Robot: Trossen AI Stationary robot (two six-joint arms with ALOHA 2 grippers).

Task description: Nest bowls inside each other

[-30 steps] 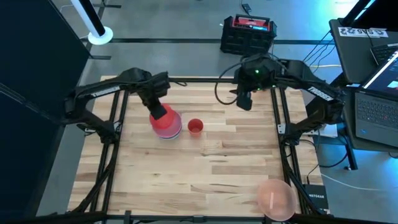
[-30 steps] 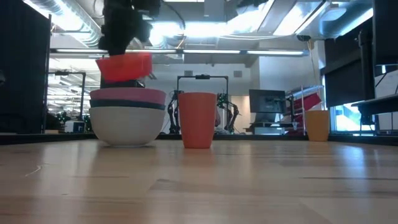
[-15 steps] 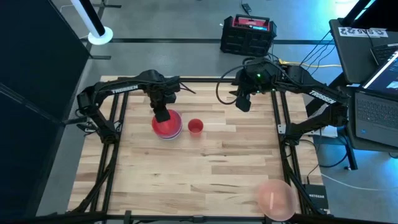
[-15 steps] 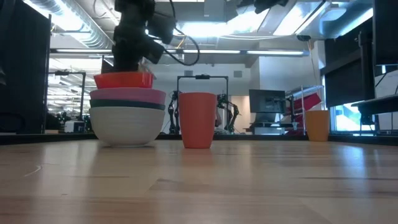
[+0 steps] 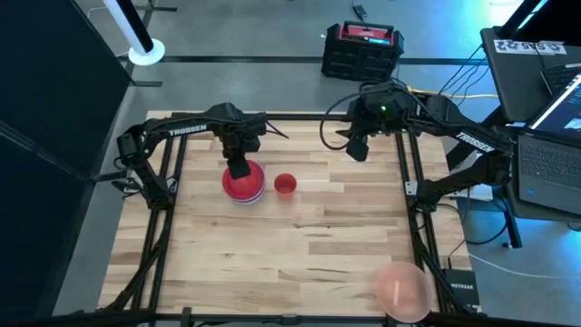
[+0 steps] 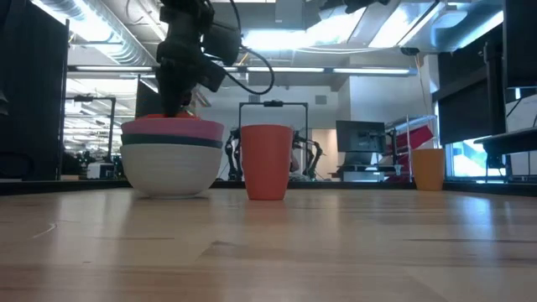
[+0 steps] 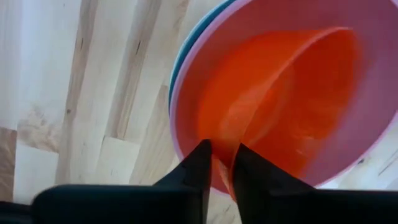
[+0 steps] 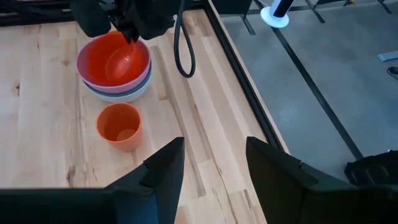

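A stack of bowls stands at the table's far left: whitish at the bottom, then teal, then pink. The red bowl sits sunk inside the pink one. My left gripper points straight down at the red bowl's far rim, its fingers a narrow gap apart, one on each side of the wall. My right gripper hangs open and high over the far right of the table, holding nothing. A translucent pale pink bowl rests at the near right edge. My left gripper comes from above with one finger inside the red bowl and the other outside it, over the pink bowl's wall. The red bowl's rim runs through the gap. I cannot tell whether the fingers touch it. The bowl rests nested in the stack.
A small orange cup stands upright just right of the stack. The wooden table lies bare across its middle and near left. A dark frame rail runs along the table's sides.
My left gripper has come down over the stack with the red bowl, rolling its wrist a little. The bowl hung tilted above the pink bowl a second ago. It has sunk into the pink bowl, and only a sliver of its rim shows in the low view.
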